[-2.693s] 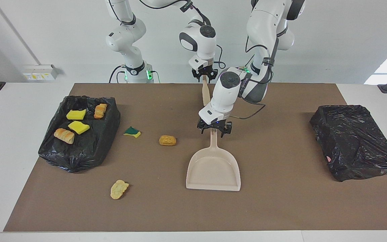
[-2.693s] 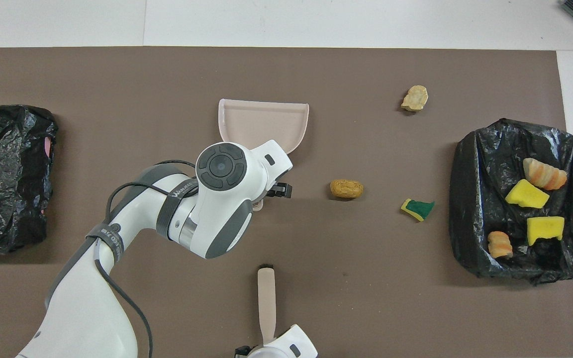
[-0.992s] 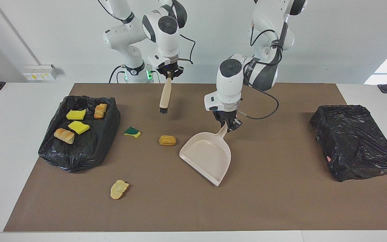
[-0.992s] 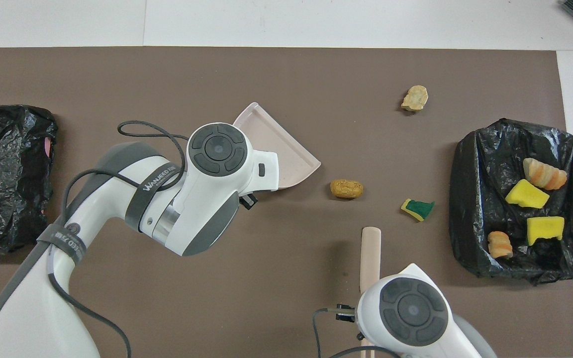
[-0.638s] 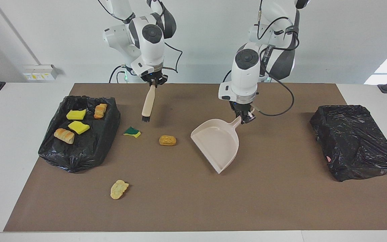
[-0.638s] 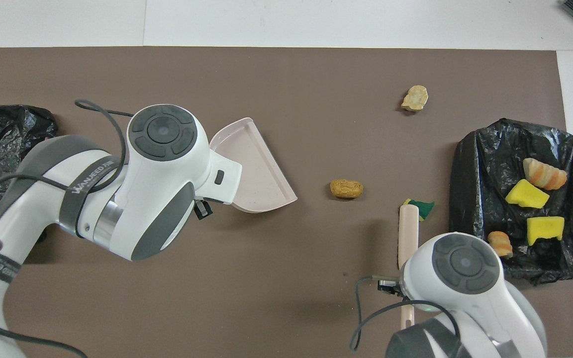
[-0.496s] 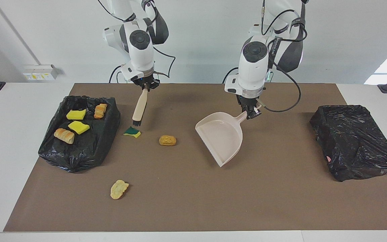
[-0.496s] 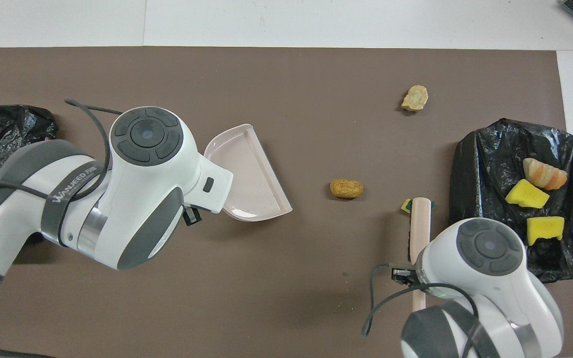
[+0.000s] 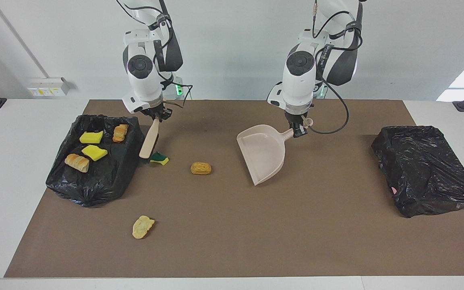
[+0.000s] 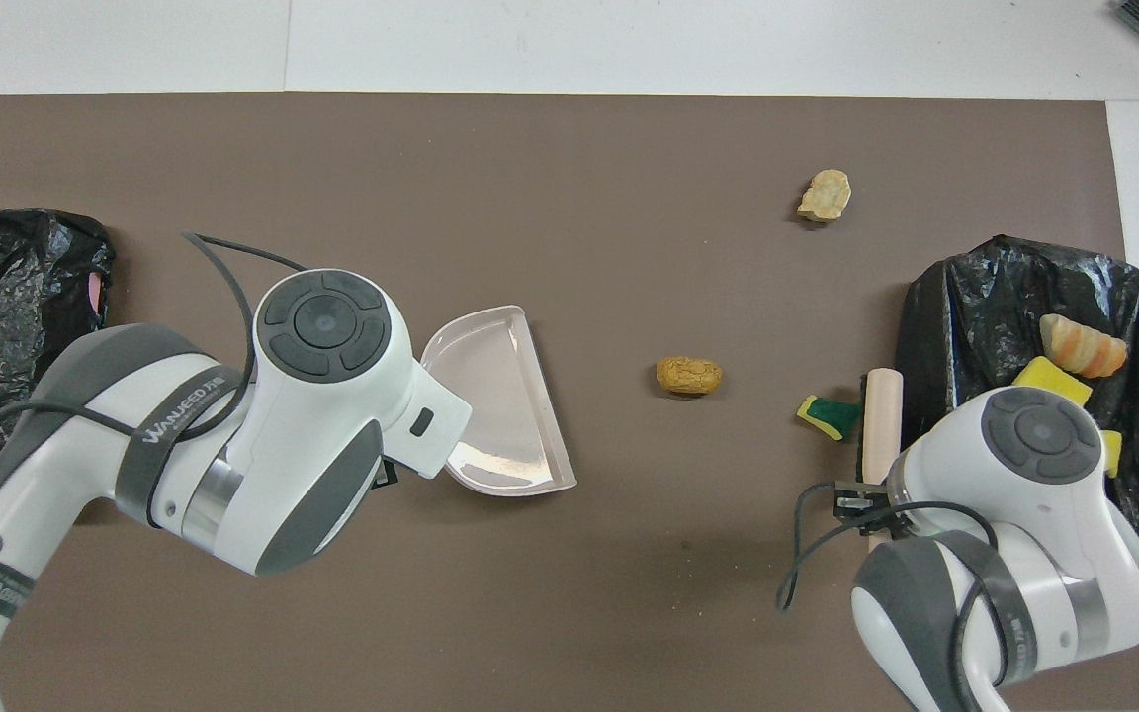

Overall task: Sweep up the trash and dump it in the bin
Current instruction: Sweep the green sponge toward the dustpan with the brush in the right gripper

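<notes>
My right gripper is shut on the handle of the beige brush, whose black bristles are down beside the green-and-yellow sponge piece, between it and the black-lined bin. My left gripper is shut on the handle of the beige dustpan and holds it tilted over the middle of the mat. A tan nugget lies between sponge piece and dustpan. A pale lump lies farther from the robots. Two yellow sponge bits and two bread-like lumps lie in that bin.
A second black-lined bin stands at the left arm's end of the brown mat. In the overhead view the arms cover their grippers; the brush, dustpan, nugget and sponge piece show.
My right gripper has carried the brush toward the right arm's end, down beside the green-and-yellow sponge piece. My left gripper has lifted and turned the dustpan. The trash has not moved.
</notes>
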Robot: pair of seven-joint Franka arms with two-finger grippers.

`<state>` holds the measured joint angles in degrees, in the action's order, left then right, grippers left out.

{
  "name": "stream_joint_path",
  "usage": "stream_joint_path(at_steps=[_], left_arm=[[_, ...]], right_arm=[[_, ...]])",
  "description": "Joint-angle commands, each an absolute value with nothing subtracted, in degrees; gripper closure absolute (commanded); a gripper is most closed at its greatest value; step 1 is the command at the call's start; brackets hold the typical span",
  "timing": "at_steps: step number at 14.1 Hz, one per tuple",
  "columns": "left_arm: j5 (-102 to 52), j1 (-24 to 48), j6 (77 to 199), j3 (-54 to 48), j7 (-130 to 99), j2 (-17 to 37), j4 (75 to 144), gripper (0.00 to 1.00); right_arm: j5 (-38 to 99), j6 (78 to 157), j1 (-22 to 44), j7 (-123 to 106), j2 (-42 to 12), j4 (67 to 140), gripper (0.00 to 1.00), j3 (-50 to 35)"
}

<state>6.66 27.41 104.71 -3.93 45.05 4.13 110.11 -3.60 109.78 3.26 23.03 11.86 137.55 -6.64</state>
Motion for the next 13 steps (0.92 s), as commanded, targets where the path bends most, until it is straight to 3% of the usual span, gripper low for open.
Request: stream_joint_path(at_steps=[1,6,13], left_arm=[[7.65,29.0,110.55,-3.52,45.79,2.9,113.82,1.0],[8.7,30.85,114.87,-3.52,45.7,3.43,116.8,1.0],[8.7,31.37,122.34,-3.52,45.62,5.89,119.53,1.0]], right_arm=[[-4.75,113.54,0.88,20.31,11.43,139.39,1.0,-7.38],[-4.92,118.11,1.84,18.11,6.43,139.22,1.0,-7.73],[0.52,120.32,11.59,18.02,-1.66,130.97,1.0,-7.82]])
